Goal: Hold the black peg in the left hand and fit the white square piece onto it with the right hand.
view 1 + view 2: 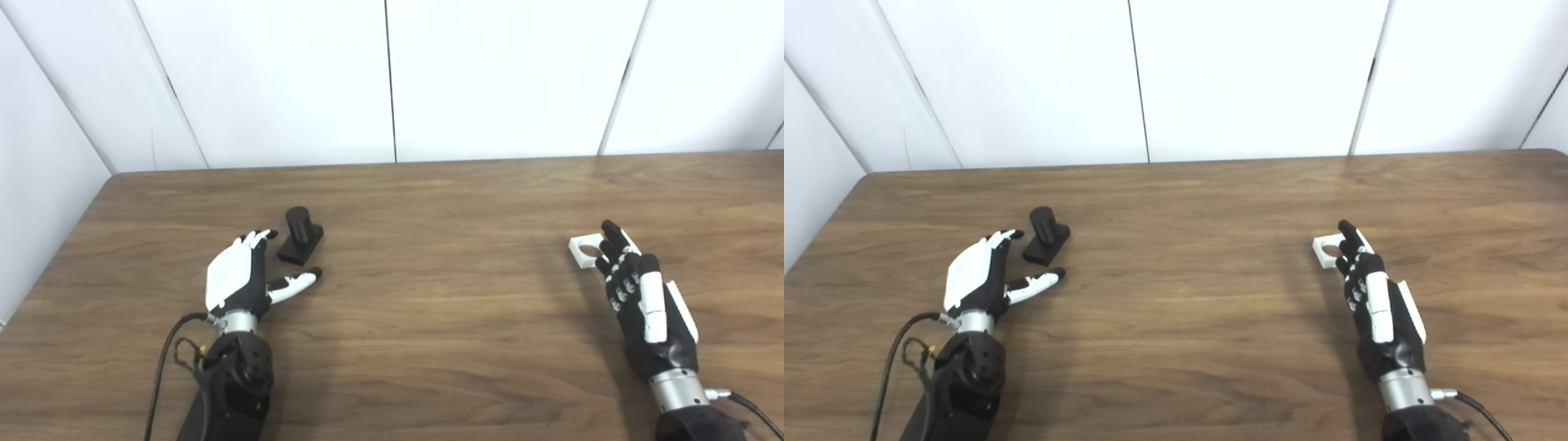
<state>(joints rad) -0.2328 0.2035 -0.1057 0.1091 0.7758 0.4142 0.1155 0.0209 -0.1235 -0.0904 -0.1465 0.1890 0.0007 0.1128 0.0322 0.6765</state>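
Here the black peg (299, 234) stands on the wooden table (429, 318), a short round post rising from a flat rectangular base, just ahead of the left hand (245, 278). That hand holds nothing: its fingers (257, 237) reach forward beside the peg's base and its thumb (297, 285) splays out below it, so the peg sits in the gap between them, seemingly untouched. Well apart to the right lies the white square piece (587, 250), flat on the table with a round hole through it. The right hand (643, 300) is turned on edge, fingers lying loosely together and extended, their tips over or against the near right edge of the piece; whether they touch it I cannot tell, and nothing is gripped. Both parts look like rigid, light plastic, likely smooth and a little slippery. The peg is probably best taken by its base, leaving the post free; the square piece by its outer edges, keeping the hole clear. Being thin and flat, it may slide rather than lift.
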